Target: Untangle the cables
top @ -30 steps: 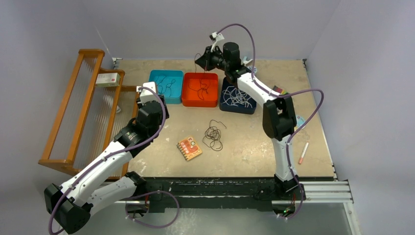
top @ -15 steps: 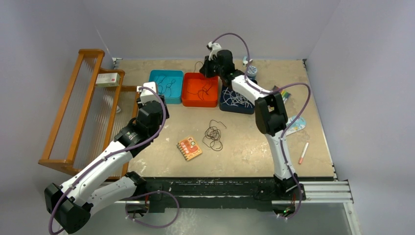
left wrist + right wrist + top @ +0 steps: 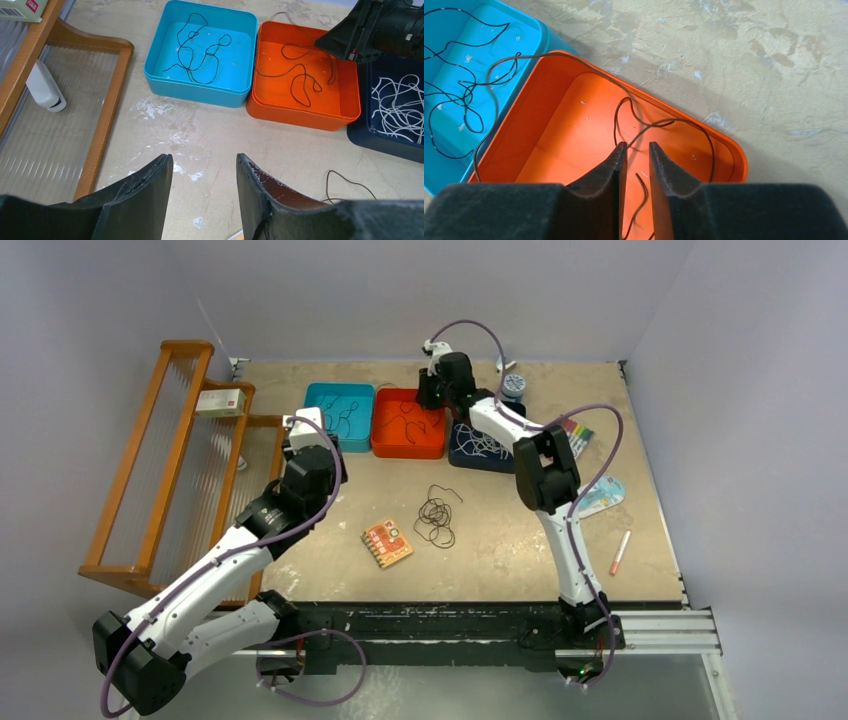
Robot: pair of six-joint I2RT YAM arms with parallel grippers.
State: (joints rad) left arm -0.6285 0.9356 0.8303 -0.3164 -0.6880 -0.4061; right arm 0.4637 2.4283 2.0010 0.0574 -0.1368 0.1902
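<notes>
The dark cable (image 3: 674, 119) lies looped in the orange bin (image 3: 574, 130), 1 loop riding over its rim beside the blue bin (image 3: 484, 55). The right gripper (image 3: 638, 150) holds its fingers slightly parted above it, pinching nothing; it is better to rise straight up, so that no strand is dragged. The left gripper (image 3: 202, 165) has its fingers spread and empty.

nothing you can read: red label on white box (image 3: 15, 7), wooden rack (image 3: 137, 455) far left, lettering too small.
</notes>
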